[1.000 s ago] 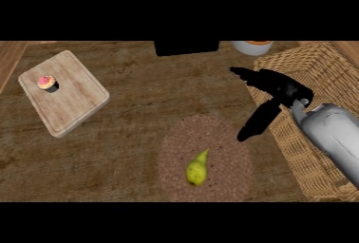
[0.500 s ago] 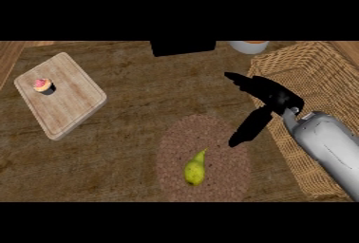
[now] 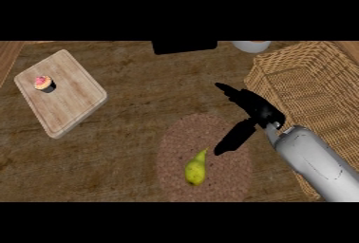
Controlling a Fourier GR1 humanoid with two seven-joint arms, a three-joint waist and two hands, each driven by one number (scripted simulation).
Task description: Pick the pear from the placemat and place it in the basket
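A yellow-green pear lies on a round brown woven placemat near the counter's front edge. My right hand hangs open above the placemat's upper right, fingers spread, its thumb pointing down toward the pear without touching it. The wicker basket stands to the right, partly behind my right forearm. My left hand does not show.
A wooden cutting board with a pink-frosted cupcake lies at the left. At the back edge sit a dark box and a white bowl.
My right hand has moved left and down, off the basket's edge and over the placemat, closer to the pear. The pear has not moved.
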